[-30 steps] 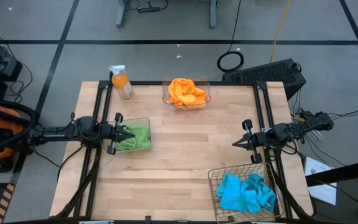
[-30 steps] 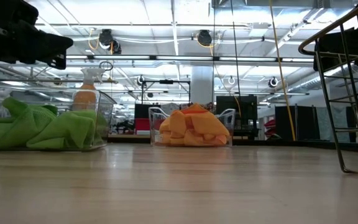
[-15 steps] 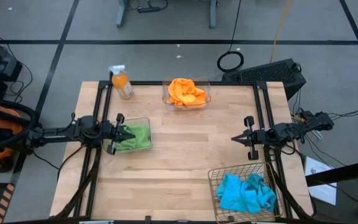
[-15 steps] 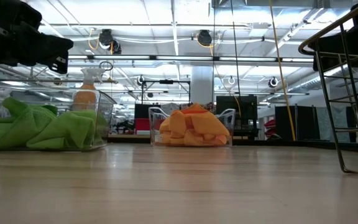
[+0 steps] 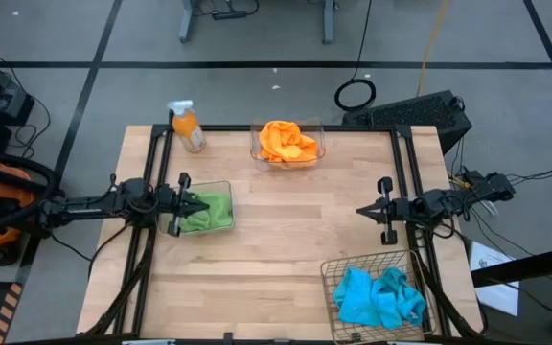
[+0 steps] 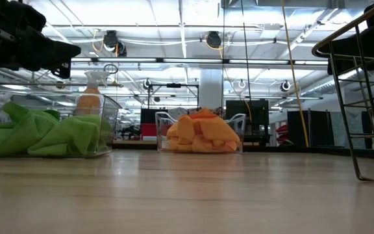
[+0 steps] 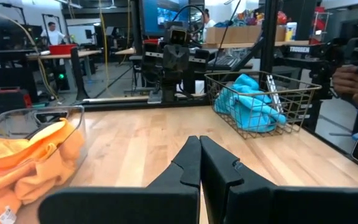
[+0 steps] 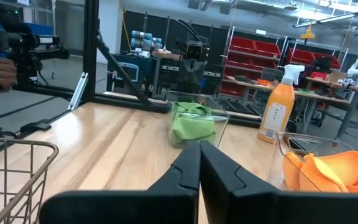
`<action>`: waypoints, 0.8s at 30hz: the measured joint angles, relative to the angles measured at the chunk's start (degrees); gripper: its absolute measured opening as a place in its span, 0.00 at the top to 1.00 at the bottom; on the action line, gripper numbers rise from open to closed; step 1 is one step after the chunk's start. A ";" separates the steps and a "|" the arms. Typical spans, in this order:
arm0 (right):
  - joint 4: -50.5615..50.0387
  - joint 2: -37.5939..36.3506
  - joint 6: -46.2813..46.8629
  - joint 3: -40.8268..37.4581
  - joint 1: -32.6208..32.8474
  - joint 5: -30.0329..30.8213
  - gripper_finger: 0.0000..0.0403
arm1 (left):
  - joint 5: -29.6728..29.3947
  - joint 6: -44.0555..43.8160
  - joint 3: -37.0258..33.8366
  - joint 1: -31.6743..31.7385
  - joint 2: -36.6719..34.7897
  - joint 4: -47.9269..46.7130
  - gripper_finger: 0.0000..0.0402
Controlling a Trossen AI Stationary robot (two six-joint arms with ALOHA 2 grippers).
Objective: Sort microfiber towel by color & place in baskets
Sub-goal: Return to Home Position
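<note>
Overhead, a wooden desk (image 5: 276,240) is holding all the sorted cloths: orange towels (image 5: 287,141) are lying in the far clear tub (image 5: 320,146) at the middle of the far edge, green towels (image 5: 214,208) in the left clear tub (image 5: 217,184) by the left edge, and blue towels (image 5: 377,295) in the wire basket (image 5: 326,278) at the near right corner. The left end effector (image 5: 195,204), fingers pressed together and empty, is hovering over the green tub's edge. The right end effector (image 5: 361,211), also closed and empty, is hanging near the right edge, just beyond the basket. Sorting is looking complete. The risk is likely in pulling back: a low left arm could be catching the tub's rim or a raised green fold and dragging it.
</note>
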 joint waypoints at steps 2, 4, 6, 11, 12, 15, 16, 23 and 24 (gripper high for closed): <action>0.00 0.01 -0.39 0.00 0.00 0.00 1.00 | -0.01 0.07 -0.01 0.00 0.02 0.00 1.00; 0.00 0.01 -1.15 0.00 0.00 0.00 1.00 | -0.01 0.27 -0.02 0.00 0.02 0.00 1.00; 0.02 0.01 -2.17 0.00 0.00 0.00 1.00 | -0.06 0.39 -0.02 0.00 0.02 0.00 1.00; 0.00 0.01 -2.93 0.00 -0.70 0.00 1.00 | -0.64 0.39 -0.04 0.00 0.04 -0.11 1.00; 0.00 0.01 -2.65 0.00 -1.00 -0.06 1.00 | -0.64 0.37 -0.04 0.00 0.04 -0.11 1.00; -0.12 0.01 -2.53 -0.01 -2.44 -1.51 1.00 | -0.64 0.37 -0.04 0.00 0.04 -0.11 1.00; -0.19 0.01 -2.42 -0.02 -3.08 -2.12 1.00 | -0.64 0.37 -0.04 0.00 0.04 -0.11 1.00; -0.70 0.01 -0.61 -0.04 -7.21 -6.19 1.00 | -0.66 0.37 -0.07 0.00 0.04 -0.11 1.00; -0.70 0.01 -0.64 -0.04 -7.76 -6.16 1.00 | -0.66 0.37 -0.07 0.00 0.04 -0.11 1.00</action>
